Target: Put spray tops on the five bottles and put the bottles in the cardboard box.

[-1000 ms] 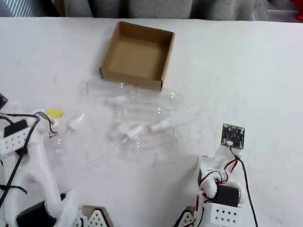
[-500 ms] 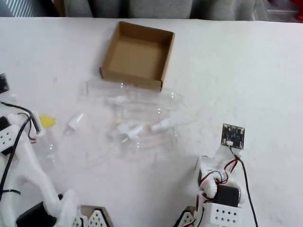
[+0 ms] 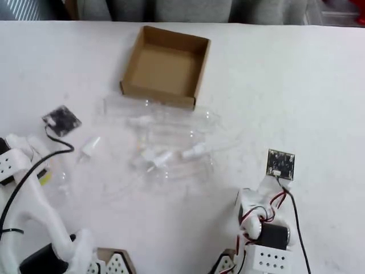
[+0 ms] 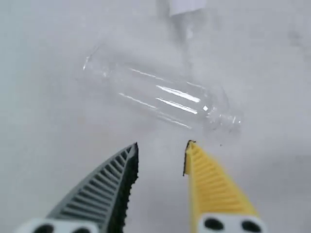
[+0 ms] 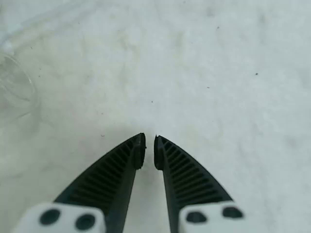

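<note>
At my remote station, my left gripper (image 4: pixel 161 145) hangs released over the table (image 3: pixel 296 85), its grey and yellow fingers apart and nothing between them. Just ahead of the fingertips a clear bottle (image 4: pixel 160 99) lies on its side, neck bare, not touching either finger. A white spray top (image 4: pixel 184 6) lies just beyond it.

From above, that bottle (image 3: pixel 60 180) rests at the table's left side beside the left arm (image 3: pixel 28 188), with the spray top (image 3: pixel 90 147) near it.

The other bottles (image 3: pixel 165 137) lie on their sides in a loose cluster at mid-table, just in front of the box (image 3: pixel 165 65). They are clear enough that I cannot count them. More spray tops (image 3: pixel 162 158) lie loose among them.

The box stands open-topped at the far side.

My right gripper (image 5: pixel 146 145) is clenched, tips all but meeting, gripping nothing, low over bare table with the edge of a bottle (image 5: pixel 17 87) off to one side.
</note>
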### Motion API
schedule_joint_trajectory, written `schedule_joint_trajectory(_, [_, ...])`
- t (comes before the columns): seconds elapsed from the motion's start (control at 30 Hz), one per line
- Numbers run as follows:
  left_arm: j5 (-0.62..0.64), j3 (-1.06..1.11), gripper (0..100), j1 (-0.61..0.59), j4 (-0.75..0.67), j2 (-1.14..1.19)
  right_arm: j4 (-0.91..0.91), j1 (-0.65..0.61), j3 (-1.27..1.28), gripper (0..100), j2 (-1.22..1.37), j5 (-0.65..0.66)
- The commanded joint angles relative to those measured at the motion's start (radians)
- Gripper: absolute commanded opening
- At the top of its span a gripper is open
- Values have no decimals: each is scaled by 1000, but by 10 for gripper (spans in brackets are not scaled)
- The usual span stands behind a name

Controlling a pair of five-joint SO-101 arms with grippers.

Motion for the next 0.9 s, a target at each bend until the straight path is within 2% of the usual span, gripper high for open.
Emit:
schedule_joint_trajectory(0.0, [-295,-17,172,-22,11,-42,7,12,9,16,-12,0])
schedule_joint_trajectory(0.27, [-301,84,172,31,-150,-41,7,12,9,16,-12,0])
schedule_joint_trajectory(0.47, [-301,115,17,42,-204,-42,7,12,9,16,-12,0])
schedule_joint_trajectory(0.6, [-278,104,23,44,-186,-42,7,10,9,16,-12,0])
schedule_joint_trajectory(0.77, [-91,11,25,102,-153,-38,7,10,9,16,-12,0])
schedule_joint_trajectory(0.87, [160,-46,63,131,-152,-35,7,10,9,16,-12,0])
